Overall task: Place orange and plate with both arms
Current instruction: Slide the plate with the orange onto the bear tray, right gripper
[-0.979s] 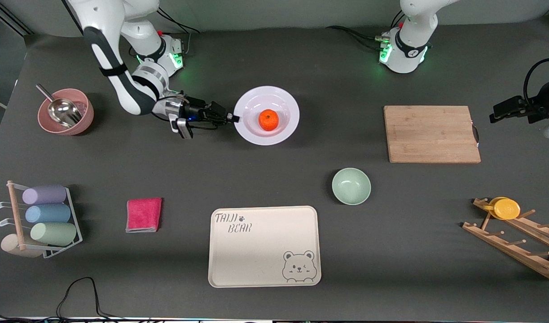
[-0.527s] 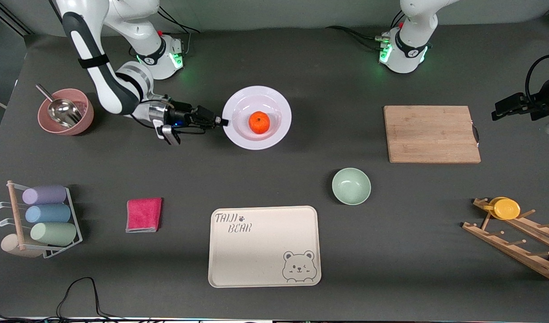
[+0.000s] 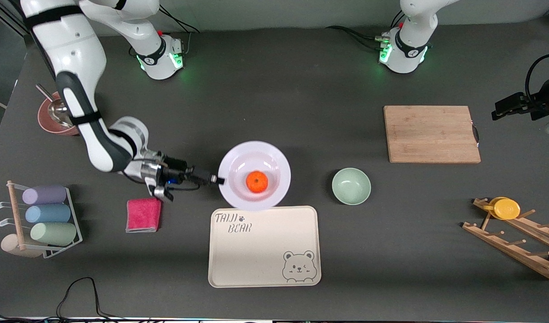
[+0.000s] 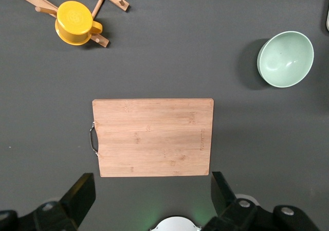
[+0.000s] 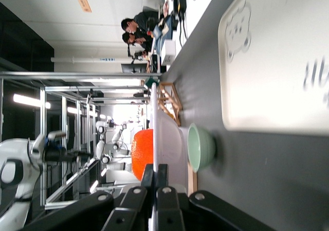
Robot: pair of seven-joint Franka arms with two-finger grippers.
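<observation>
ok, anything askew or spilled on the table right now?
Nothing spilled. The plate is level, pinched at its rim by the right gripper, the orange centred in its well. The yellow cup hangs normally on its rack.

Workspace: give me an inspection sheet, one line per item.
Surface: dark grey table, no spills seen.
Job's things: the orange sits in the plate, which is carried with its edge over the cream tray.
Clutter: green bowl, cutting board, pink cloth, cup rack, wooden rack with yellow cup, pink bowl with scoop.
Grippers: right gripper shut on the plate's rim; left gripper open, waiting above the cutting board.
Cables: loop at the table's near edge; leads at both bases.
Surroundings: people at desks in the right wrist view.
</observation>
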